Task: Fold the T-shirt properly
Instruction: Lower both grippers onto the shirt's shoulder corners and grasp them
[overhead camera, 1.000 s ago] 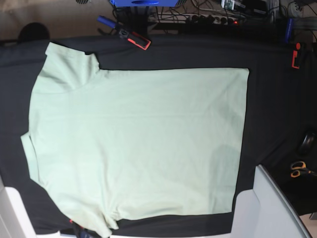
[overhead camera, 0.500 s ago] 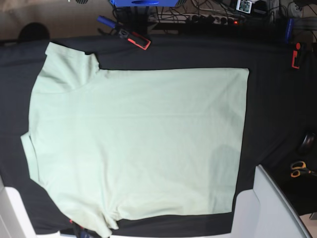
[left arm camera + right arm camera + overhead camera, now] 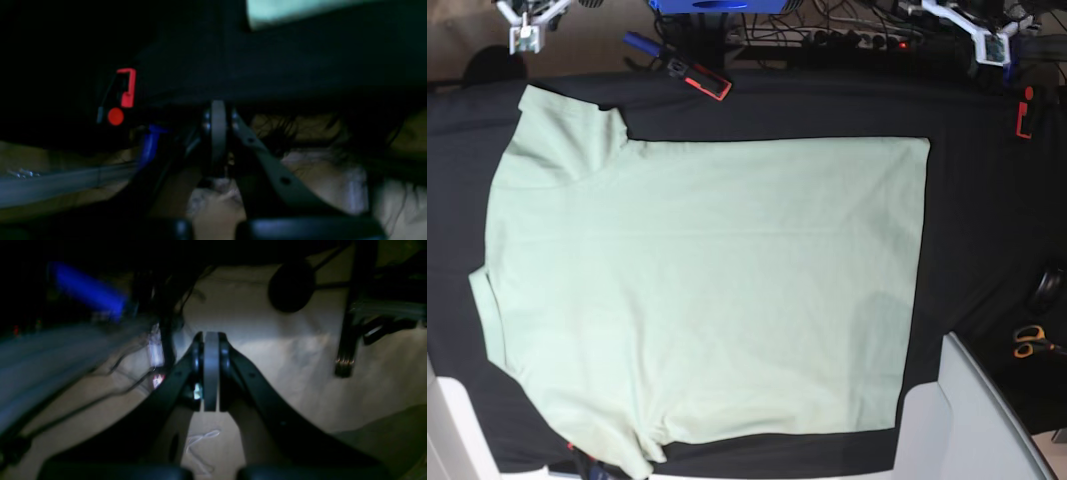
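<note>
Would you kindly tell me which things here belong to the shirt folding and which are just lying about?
Belongs to the job:
- T-shirt, spread flat
- black table cloth under it

Just lying about:
- scissors
- red clamp at the table edge
- second red clamp
- cables behind the table

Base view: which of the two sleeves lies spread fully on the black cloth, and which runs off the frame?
The top sleeve of the T-shirt lies spread whole on the black cloth. The bottom sleeve is cut off by the lower frame edge.
</note>
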Available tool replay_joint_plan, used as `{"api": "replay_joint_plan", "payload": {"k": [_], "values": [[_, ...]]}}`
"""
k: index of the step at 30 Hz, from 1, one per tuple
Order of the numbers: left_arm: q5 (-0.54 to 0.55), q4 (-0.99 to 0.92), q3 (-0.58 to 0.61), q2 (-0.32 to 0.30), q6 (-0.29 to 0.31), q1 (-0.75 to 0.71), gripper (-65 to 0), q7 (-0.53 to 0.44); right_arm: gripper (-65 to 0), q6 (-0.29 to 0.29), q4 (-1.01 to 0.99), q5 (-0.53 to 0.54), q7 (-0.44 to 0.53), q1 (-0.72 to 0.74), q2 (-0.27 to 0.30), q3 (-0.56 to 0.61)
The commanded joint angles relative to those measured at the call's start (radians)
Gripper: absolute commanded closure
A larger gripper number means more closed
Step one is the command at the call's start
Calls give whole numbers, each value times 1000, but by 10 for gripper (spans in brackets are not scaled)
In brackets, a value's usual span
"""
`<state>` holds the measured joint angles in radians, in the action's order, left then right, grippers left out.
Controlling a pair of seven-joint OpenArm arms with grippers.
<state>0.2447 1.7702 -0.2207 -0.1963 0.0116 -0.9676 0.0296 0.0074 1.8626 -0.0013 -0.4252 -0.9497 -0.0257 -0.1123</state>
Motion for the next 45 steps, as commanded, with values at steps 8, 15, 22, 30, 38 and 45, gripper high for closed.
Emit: {"api": "replay_joint_plan", "payload": {"k": [8, 15, 22, 30, 38, 45], "values": [[241, 3, -21, -94, 97, 78, 0, 105, -10, 35, 98, 82, -19, 111, -47, -2], [244, 3, -23, -99, 98, 154, -3, 191, -15, 93, 98, 295, -21, 182, -44, -71], [244, -3, -73, -99, 98, 178, -198, 192, -392, 99, 93, 519, -21, 251, -43, -228], [244, -20, -127, -98, 98, 198, -198, 192, -487, 262, -133, 797, -116, 341, 30, -379], [247, -22, -130, -98, 98, 200, -198, 192, -487, 265, -338, 800, -166, 435, 66, -482], [252, -33, -130, -93, 98, 226, -203, 278, -486, 305, -439, 800, -169, 456, 74, -476]]}}
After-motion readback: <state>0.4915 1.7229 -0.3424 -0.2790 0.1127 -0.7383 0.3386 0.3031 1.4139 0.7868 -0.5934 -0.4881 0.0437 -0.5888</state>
